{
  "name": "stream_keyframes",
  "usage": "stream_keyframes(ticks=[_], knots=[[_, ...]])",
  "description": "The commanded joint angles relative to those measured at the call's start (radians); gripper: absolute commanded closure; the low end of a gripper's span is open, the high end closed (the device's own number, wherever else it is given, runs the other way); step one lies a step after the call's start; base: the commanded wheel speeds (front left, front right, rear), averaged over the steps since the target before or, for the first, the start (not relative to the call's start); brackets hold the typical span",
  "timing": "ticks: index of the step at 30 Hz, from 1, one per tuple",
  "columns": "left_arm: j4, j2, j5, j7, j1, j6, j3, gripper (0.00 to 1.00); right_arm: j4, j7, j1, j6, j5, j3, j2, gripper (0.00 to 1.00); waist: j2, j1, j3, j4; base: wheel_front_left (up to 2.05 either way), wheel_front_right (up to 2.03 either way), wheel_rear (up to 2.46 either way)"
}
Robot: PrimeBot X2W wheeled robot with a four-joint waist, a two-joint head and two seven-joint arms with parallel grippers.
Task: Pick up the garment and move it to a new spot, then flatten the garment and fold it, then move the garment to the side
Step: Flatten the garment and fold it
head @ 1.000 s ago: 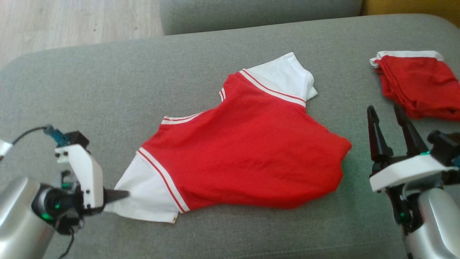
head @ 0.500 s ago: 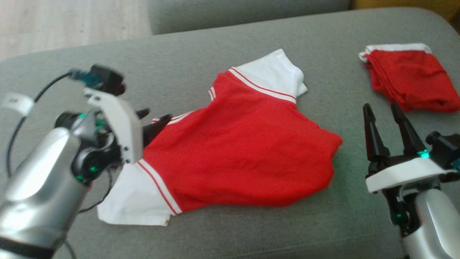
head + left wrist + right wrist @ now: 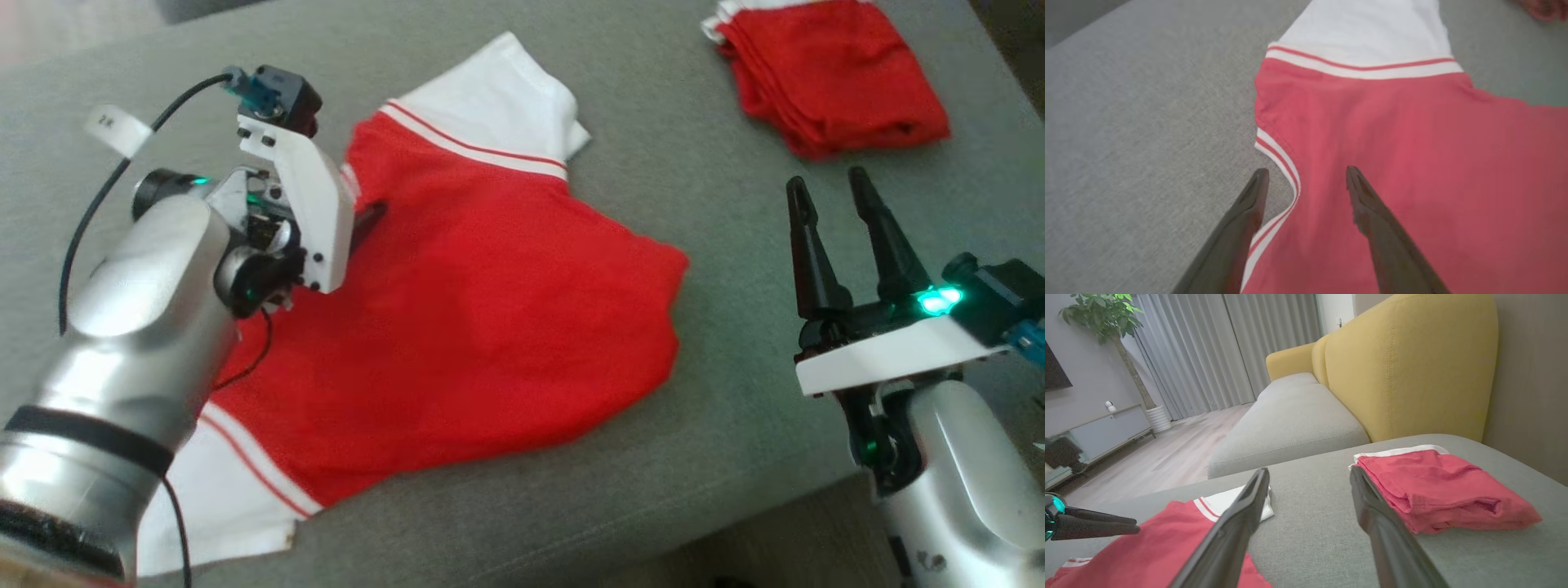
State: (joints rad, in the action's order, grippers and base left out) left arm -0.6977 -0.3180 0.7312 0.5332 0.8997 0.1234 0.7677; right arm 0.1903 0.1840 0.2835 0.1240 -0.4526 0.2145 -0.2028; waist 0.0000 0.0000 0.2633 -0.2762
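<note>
Off the sleeve (image 3: 237, 490) and up at the neckline (image 3: 1278, 163) of the shirt (image 3: 490, 310) now, my left hand (image 3: 1306, 170) hangs released, straddling it, nearer than my right hand (image 3: 826, 188), likewise released, beyond the hem (image 3: 671, 327), shirt spread on the cushion (image 3: 653, 155).

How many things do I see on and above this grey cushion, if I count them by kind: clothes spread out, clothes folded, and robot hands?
Clothes spread out: 1, the red and white shirt
Clothes folded: 1, the folded red piece
Robot hands: 2, the left hand and the right hand, both open
Total: 4
</note>
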Motion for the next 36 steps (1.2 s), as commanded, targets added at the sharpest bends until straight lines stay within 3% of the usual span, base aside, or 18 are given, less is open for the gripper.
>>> stream_keyframes(ticks=[1, 4, 5, 7, 14, 23, 28, 35, 36], knots=[[-0.014, -0.016, -0.012, 0.016, 0.076, 0.003, -0.019, 0.00, -0.016, 0.016, 0.031, 0.007, -0.008, 0.019, -0.009, 0.00, 0.0000, 0.0000, 0.048, -0.056, 0.00, 0.00, 0.00], [-0.067, -0.002, -0.009, 0.050, 0.096, 0.005, 0.005, 0.00, -0.001, 0.025, 0.037, 0.007, -0.014, 0.027, -0.010, 0.00, 0.0000, 0.0000, 0.052, -0.069, 0.00, 0.00, 0.00], [-0.088, 0.004, -0.002, 0.070, 0.103, 0.006, 0.016, 0.07, 0.005, 0.029, 0.039, 0.007, -0.017, 0.030, -0.011, 0.00, 0.0000, 0.0000, 0.051, -0.073, 0.00, 0.00, 0.00], [-0.116, 0.014, 0.008, 0.081, 0.119, 0.006, 0.030, 1.00, 0.017, 0.036, 0.042, 0.007, -0.021, 0.034, -0.013, 0.00, 0.0000, 0.0000, 0.047, -0.078, 0.00, 0.00, 0.00], [-0.209, 0.014, 0.021, 0.013, 0.167, 0.003, 0.016, 1.00, 0.048, 0.048, 0.040, 0.007, -0.020, 0.031, -0.022, 0.00, 0.0000, 0.0000, 0.009, -0.054, 0.00, 0.00, 0.00], [-0.305, -0.119, 0.025, -0.095, 0.225, -0.049, -0.051, 1.00, 0.021, 0.035, 0.022, 0.007, -0.011, 0.005, -0.046, 0.00, 0.0000, 0.0000, 0.014, 0.013, 0.00, 0.00, 0.00], [-0.347, -0.173, 0.012, -0.204, 0.231, -0.111, -0.077, 1.00, 0.007, 0.030, 0.026, 0.007, -0.012, -0.001, -0.053, 0.00, 0.0000, 0.0000, 0.040, 0.026, 0.00, 0.00, 0.00], [-0.401, -0.187, -0.018, -0.374, 0.232, -0.201, -0.088, 1.00, 0.002, 0.026, 0.033, 0.007, -0.012, -0.011, -0.060, 0.00, 0.0000, 0.0000, 0.057, 0.038, 0.00, 0.00, 0.00], [-0.405, -0.183, -0.018, -0.395, 0.232, -0.203, -0.090, 0.79, 0.003, 0.024, 0.034, 0.007, -0.010, -0.014, -0.060, 0.00, 0.0000, 0.0000, 0.056, 0.043, 0.00, 0.00, 0.00]])
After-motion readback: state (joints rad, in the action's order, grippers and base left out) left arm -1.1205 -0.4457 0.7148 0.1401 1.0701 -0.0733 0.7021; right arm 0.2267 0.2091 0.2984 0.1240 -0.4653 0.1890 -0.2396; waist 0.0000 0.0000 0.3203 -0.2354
